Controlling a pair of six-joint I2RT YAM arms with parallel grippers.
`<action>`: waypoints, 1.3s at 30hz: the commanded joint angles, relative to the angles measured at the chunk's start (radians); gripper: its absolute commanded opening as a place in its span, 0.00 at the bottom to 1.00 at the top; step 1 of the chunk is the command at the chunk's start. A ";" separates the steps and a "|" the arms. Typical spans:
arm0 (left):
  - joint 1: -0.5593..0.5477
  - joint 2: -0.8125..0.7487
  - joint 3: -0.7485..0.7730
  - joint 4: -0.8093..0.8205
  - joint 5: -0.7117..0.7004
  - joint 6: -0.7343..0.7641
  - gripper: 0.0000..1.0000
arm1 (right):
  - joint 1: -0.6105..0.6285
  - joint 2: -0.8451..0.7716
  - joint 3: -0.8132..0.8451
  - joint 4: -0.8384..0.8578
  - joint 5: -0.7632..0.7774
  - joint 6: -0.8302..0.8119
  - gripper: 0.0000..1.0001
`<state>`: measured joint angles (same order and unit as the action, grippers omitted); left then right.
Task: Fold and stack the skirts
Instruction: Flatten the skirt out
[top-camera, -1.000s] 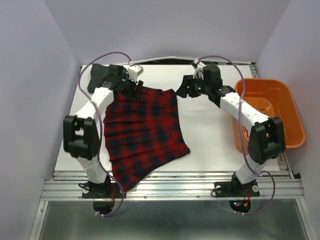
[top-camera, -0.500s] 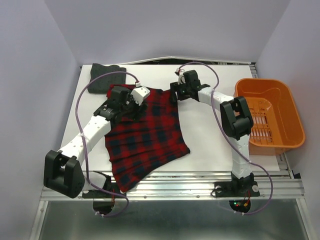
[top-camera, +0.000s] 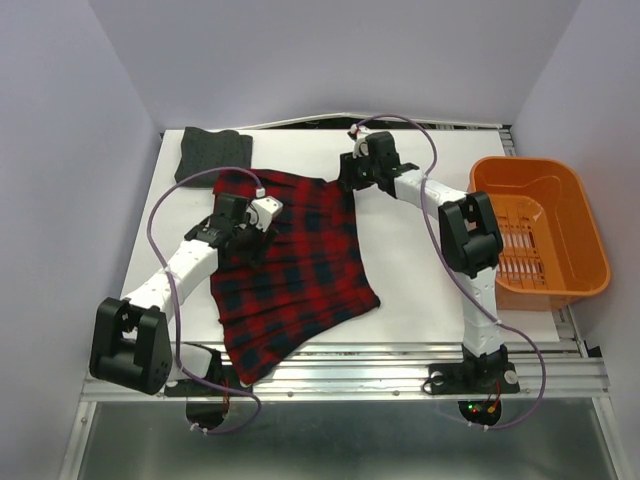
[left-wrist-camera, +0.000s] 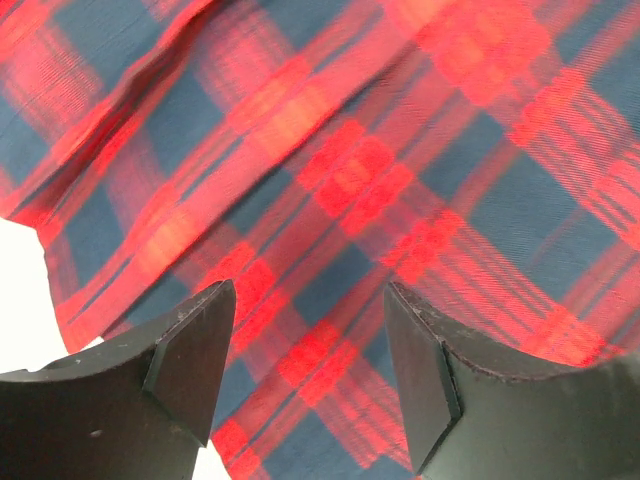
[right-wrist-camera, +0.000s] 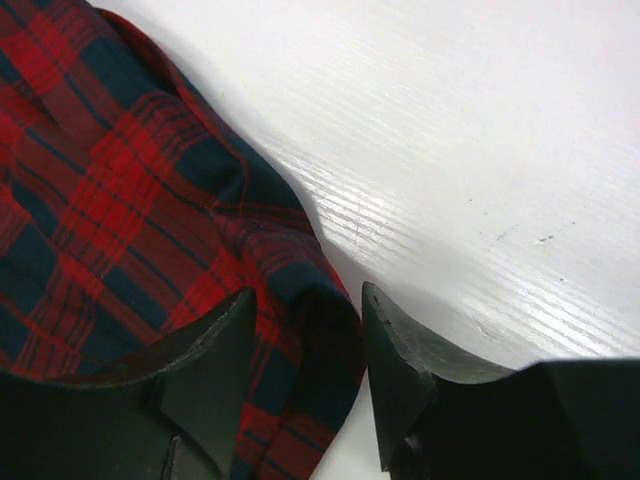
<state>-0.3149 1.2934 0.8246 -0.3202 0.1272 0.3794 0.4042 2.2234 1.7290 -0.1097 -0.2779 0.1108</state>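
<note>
Plaid skirt (top-camera: 295, 270) lies spread flat on the left-centre of the white tabletop (top-camera: 430, 270), waist end towards the far side. Its near corner hangs over the near edge beside the left arm's base. The dark grey skirt (top-camera: 212, 152) lies folded in a flat, compact rectangle at the far left corner of the tabletop. Its near edge meets the plaid's far left corner, and you cannot tell from above which one overlaps. Your left jaws are over the left part of the plaid, a little in from its left edge. In the wrist view they stand apart, both dark fingers (left-wrist-camera: 190, 340) pointing down at the cloth. Only flat plaid shows in the gap and nothing is pinched. A sliver of bare tabletop shows at the lower left of that view. Your right jaws are at the plaid's far right corner, also apart. A raised fold of that corner runs up into the gap between the fingers (right-wrist-camera: 400, 350), with bare tabletop just to the right. Whether the pads touch the cloth is not clear. The orange basket (top-camera: 590, 250) sits at the right edge, well apart from both skirts.
</note>
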 joint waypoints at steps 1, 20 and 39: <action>0.060 0.003 0.071 -0.008 0.049 -0.030 0.72 | 0.002 0.015 0.058 0.036 -0.036 0.009 0.45; -0.660 0.171 0.263 0.030 0.000 0.038 0.79 | -0.125 0.131 0.099 0.004 -0.368 0.289 0.01; -0.863 0.487 0.398 0.076 -0.051 -0.123 0.60 | -0.156 0.179 0.155 0.001 -0.417 0.317 0.01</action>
<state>-1.1809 1.7660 1.1694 -0.2584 0.1040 0.2874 0.2493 2.3875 1.8305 -0.1238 -0.6640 0.4202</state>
